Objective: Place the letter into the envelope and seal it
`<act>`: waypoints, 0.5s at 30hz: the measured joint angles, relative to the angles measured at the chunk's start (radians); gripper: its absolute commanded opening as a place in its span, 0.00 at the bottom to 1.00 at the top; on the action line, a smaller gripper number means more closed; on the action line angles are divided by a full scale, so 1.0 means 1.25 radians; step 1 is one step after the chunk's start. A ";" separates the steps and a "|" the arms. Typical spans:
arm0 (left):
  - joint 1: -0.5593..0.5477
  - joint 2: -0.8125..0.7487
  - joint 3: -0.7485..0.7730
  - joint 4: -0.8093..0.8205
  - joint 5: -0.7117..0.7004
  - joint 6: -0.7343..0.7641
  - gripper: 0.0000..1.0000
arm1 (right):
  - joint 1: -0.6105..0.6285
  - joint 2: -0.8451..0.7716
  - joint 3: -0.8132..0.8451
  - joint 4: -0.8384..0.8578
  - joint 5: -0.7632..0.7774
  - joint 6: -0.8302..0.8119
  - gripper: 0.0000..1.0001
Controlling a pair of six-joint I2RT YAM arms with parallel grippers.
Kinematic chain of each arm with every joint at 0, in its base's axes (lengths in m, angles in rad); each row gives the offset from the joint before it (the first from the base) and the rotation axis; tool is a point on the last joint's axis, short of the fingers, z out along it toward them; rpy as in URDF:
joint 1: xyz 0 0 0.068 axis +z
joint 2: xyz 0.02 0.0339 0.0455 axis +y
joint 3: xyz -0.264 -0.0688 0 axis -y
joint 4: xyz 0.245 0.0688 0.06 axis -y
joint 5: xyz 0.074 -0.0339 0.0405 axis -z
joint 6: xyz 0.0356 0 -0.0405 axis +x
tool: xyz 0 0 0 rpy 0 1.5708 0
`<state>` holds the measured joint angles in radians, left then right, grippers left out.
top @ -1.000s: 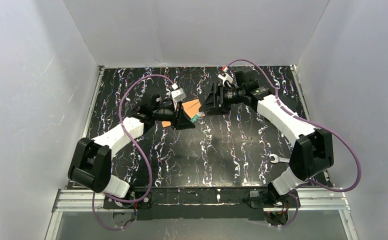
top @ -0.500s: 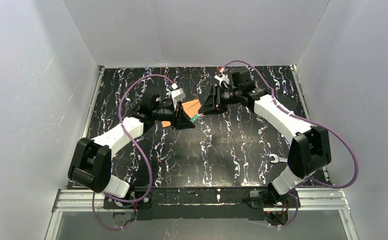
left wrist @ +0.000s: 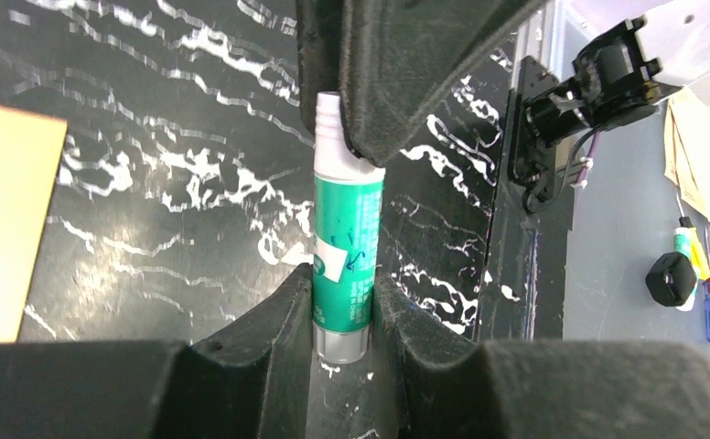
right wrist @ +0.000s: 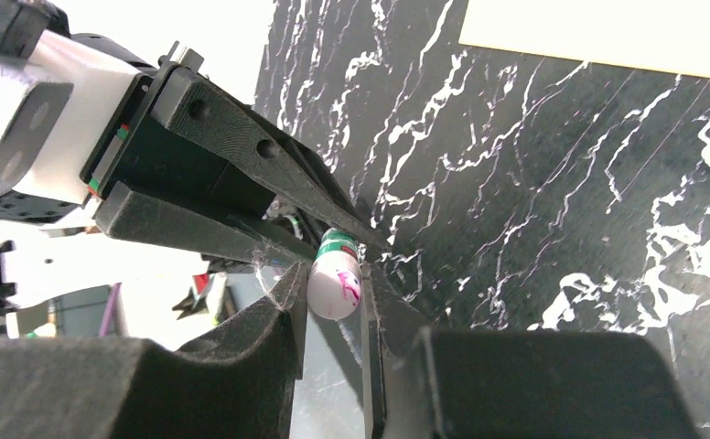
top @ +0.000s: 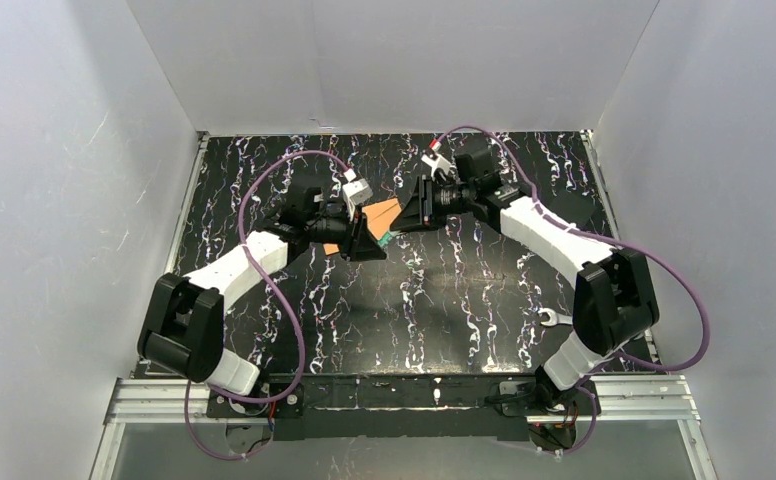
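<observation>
A green glue stick (left wrist: 347,247) with a white end is held between both grippers above the table. My left gripper (left wrist: 342,306) is shut on its green body near the grey base. My right gripper (right wrist: 333,297) is shut on its white rounded end (right wrist: 335,285). In the top view the left gripper (top: 369,241) and right gripper (top: 411,214) meet over the orange-brown envelope (top: 385,211), which lies flat under them and is partly hidden. An orange-tan sheet edge (left wrist: 4,219) shows at the left of the left wrist view. The bordered letter is not in view.
A silver wrench (top: 554,319) lies on the black marbled table (top: 444,300) near the right arm's base. White walls close in the table on three sides. A pale sheet edge (right wrist: 607,32) shows at the top of the right wrist view.
My right gripper has moved left, closer to the left gripper, and its wrist has shifted left. The left arm has barely moved.
</observation>
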<state>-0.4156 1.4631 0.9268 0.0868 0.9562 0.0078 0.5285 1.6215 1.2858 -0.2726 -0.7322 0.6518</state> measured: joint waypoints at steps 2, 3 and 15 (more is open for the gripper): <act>0.001 0.013 0.005 -0.039 -0.018 0.003 0.00 | 0.012 -0.005 -0.049 0.072 0.018 0.009 0.01; 0.001 0.020 0.007 -0.061 -0.026 0.004 0.00 | 0.018 -0.006 -0.076 0.106 0.028 0.016 0.01; -0.009 0.066 0.039 -0.141 -0.117 -0.055 0.00 | 0.051 -0.008 -0.198 0.309 0.126 0.043 0.01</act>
<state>-0.4271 1.5459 0.9760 -0.0891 0.8093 -0.0612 0.5922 1.6112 1.0386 0.1135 -0.5751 0.7055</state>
